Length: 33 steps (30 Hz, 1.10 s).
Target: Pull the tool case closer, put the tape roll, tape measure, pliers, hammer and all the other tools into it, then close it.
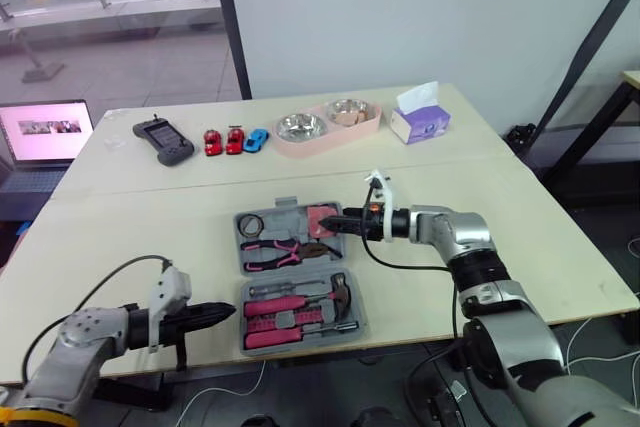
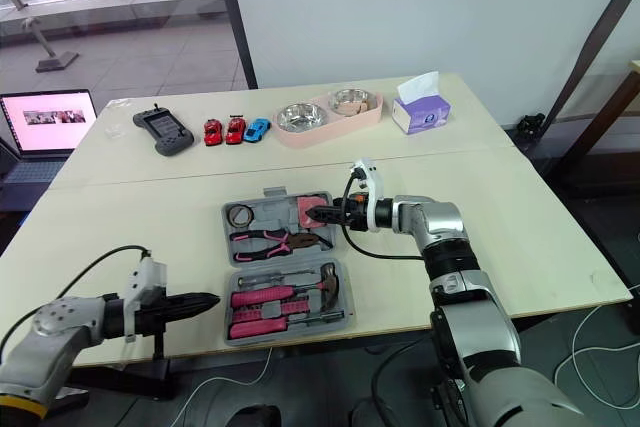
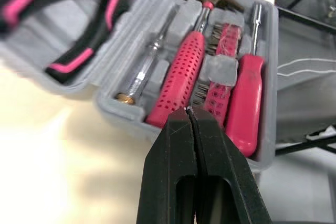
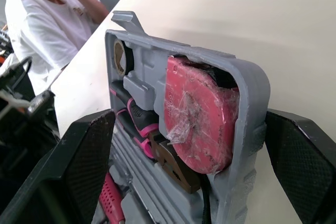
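Tool case [image 4: 255, 95], open mid-table with tools seated in both halves, seems ready to close: the right gripper [image 1: 322, 227], fingers spread astride the far half's right rim by the tape measure [image 4: 197, 114], should pinch it and fold it nearward while the left gripper [image 3: 190, 116], fingers pressed together just left, steadies the near half.
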{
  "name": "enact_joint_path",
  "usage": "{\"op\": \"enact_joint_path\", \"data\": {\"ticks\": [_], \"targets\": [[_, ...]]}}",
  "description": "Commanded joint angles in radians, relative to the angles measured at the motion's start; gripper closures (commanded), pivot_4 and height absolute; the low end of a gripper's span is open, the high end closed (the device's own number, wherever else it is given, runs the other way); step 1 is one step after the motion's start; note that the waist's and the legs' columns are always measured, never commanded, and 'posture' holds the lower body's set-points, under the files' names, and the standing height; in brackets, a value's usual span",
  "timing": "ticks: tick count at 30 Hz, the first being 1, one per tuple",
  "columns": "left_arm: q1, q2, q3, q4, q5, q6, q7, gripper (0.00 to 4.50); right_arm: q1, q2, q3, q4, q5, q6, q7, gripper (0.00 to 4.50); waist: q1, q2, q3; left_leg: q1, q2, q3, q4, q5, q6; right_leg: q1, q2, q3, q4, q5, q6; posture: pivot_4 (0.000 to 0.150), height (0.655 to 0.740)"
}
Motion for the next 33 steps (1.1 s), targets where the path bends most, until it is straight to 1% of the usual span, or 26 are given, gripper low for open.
{"op": "enact_joint_path", "data": {"ticks": [1,3,5,6,9,11,13,17,20,22,26,30,33], "targets": [[0.036,0.028,0.072,-0.039,-0.040,0.039,0.003,4.50,0.019,-0.029,0.014,-0.141,0.048,0.044,0.050,0.01,0.003,0.000,0.001,0.000,0.000,0.000,0.000,0.000,0.000,0.000,0.000,0.000,0.000,0.000,0.000,0.150,0.7400],[0.056,0.034,0.097,-0.043,-0.045,0.048,0.008,4.50,0.062,-0.059,0.031,-0.257,0.076,0.087,0.078,0.01,0.009,-0.001,0.001,0.000,0.000,0.000,0.000,0.000,0.000,0.000,-0.001,0.000,0.000,0.000,0.000,0.150,0.7400],[0.070,0.032,0.118,-0.046,-0.049,0.056,0.018,4.50,0.119,-0.098,0.042,-0.412,0.127,0.152,0.099,0.01,0.018,-0.001,0.002,-0.001,0.000,0.000,0.000,0.000,0.000,0.000,-0.001,0.000,-0.001,0.000,0.000,0.150,0.7400],[0.077,0.031,0.125,-0.050,-0.049,0.057,0.023,4.50,0.153,-0.122,0.040,-0.500,0.159,0.192,0.101,0.01,0.021,-0.001,0.002,-0.001,0.000,0.000,0.000,0.000,0.000,-0.001,-0.001,0.000,-0.001,0.000,0.000,0.150,0.7400],[0.097,0.030,0.142,-0.078,-0.055,0.068,0.030,4.50,0.294,-0.237,0.023,-0.840,0.307,0.345,0.126,0.01,0.036,-0.002,0.004,-0.002,0.000,-0.001,0.000,0.000,0.000,-0.002,-0.001,0.000,-0.001,0.000,0.000,0.150,0.7400],[0.108,0.030,0.153,-0.095,-0.063,0.078,0.033,4.50,0.355,-0.287,0.013,-0.966,0.366,0.398,0.115,0.01,0.049,-0.004,0.006,-0.003,0.000,0.000,0.000,0.000,0.000,-0.002,-0.001,0.000,-0.002,0.000,0.000,0.150,0.7400],[0.115,0.029,0.162,-0.106,-0.068,0.084,0.033,4.50,0.397,-0.321,0.005,-1.041,0.391,0.416,0.083,0.01,0.053,-0.006,0.007,-0.003,0.000,0.000,0.000,0.000,0.000,-0.002,-0.001,0.000,-0.001,0.000,0.000,0.150,0.7400],[0.114,0.038,0.195,-0.116,-0.095,0.102,0.020,4.50,0.357,-0.304,-0.118,-1.047,0.424,0.435,-0.059,0.01,0.057,-0.010,0.010,-0.002,0.000,0.000,0.001,0.000,0.000,-0.002,-0.001,0.000,-0.001,0.002,-0.002,0.150,0.7400],[0.119,0.049,0.219,-0.128,-0.108,0.113,0.016,4.50,0.383,-0.331,-0.174,-1.046,0.394,0.362,-0.119,0.01,0.061,-0.011,0.010,-0.003,0.000,0.000,0.000,0.000,0.000,-0.003,-0.001,0.000,-0.001,0.002,-0.002,0.150,0.7400],[0.121,0.050,0.251,-0.148,-0.144,0.145,0.018,4.50,0.437,-0.375,-0.168,-1.058,0.339,0.277,-0.122,0.01,0.069,-0.012,0.010,-0.003,0.000,0.000,-0.001,0.000,0.000,-0.004,-0.001,-0.001,-0.002,0.002,-0.002,0.150,0.7400],[0.152,0.064,0.322,-0.209,-0.162,0.217,0.082,4.50,0.578,-0.455,-0.150,-1.051,0.208,0.088,-0.140,0.01,0.077,-0.012,0.011,-0.008,0.000,0.000,0.000,0.000,0.000,-0.008,-0.001,-0.001,-0.003,0.002,-0.002,0.150,0.7400],[0.213,0.043,0.399,-0.284,-0.183,0.259,0.150,4.50,0.676,-0.471,-0.177,-1.027,0.163,-0.015,-0.153,0.01,0.073,-0.013,0.012,-0.009,0.000,0.000,0.002,0.000,0.000,-0.008,-0.001,-0.001,-0.002,0.002,-0.002,0.150,0.7400],[0.264,0.016,0.454,-0.330,-0.195,0.268,0.188,4.50,0.723,-0.489,-0.215,-1.011,0.173,-0.056,-0.132,0.01,0.075,-0.013,0.012,-0.007,0.001,0.001,0.002,0.000,0.000,-0.006,0.000,-0.001,-0.002,0.002,-0.003,0.150,0.7400]]}}
